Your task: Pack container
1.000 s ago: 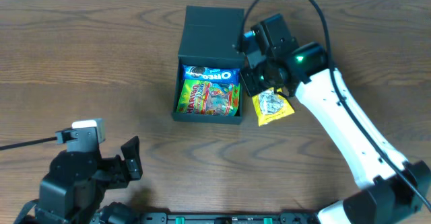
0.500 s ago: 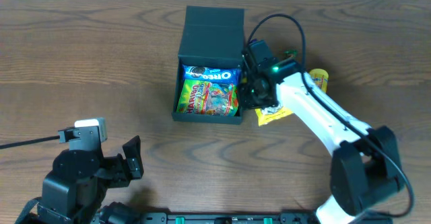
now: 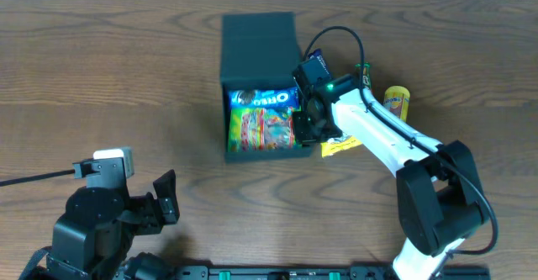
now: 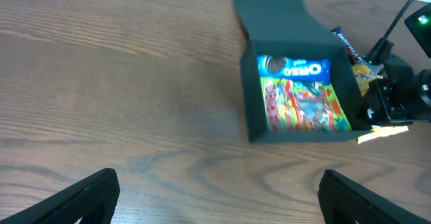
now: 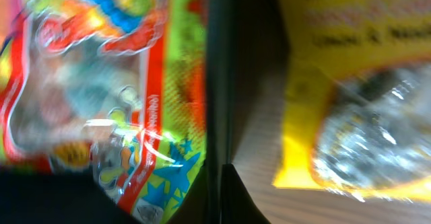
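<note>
The container (image 3: pixel 256 40) is a matte black box with its flap lid open toward the far side; it also shows in the left wrist view (image 4: pixel 276 15). Inside lie a blue Oreo packet (image 3: pixel 262 100) and a colourful Haribo packet (image 3: pixel 265 130). My right gripper (image 3: pixel 304 129) is shut on the container's right wall (image 5: pixel 217 69), one finger inside and one outside (image 5: pixel 219 190). A yellow snack packet (image 3: pixel 343 145) lies on the table just right of that wall. My left gripper (image 4: pixel 215 183) is open and empty over bare wood, near the front left.
A small yellow item (image 3: pixel 397 102) lies on the table right of the right arm. The right arm's cable loops above the container's right side. The table's far edge runs just behind the lid.
The container has shifted slightly right and turned a little, with my right gripper on its right wall. The left arm has not moved.
</note>
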Available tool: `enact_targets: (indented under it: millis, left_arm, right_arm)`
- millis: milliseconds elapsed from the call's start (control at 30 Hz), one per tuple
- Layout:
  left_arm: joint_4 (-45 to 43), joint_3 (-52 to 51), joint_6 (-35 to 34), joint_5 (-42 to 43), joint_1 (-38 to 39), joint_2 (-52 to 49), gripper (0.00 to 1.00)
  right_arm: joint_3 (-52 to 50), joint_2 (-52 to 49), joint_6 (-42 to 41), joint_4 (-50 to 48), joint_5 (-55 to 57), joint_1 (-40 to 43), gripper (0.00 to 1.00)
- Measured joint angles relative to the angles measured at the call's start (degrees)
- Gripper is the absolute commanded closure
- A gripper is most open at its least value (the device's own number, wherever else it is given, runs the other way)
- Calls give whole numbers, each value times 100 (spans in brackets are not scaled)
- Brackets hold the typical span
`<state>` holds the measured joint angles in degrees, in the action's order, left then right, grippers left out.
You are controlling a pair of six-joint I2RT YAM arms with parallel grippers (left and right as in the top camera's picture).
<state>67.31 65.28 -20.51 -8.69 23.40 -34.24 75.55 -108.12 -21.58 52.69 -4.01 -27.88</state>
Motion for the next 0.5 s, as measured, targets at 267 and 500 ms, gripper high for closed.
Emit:
enact_targets:
  millis: [267,500]
  left_arm:
    - [0,0,-4,79,0,0,5]
    - [13,0,-24,81,0,0,4]
  right_arm:
    - [13,7,-160,393,184,-2,99]
    - [15,9,-791,719,195,-2,99]
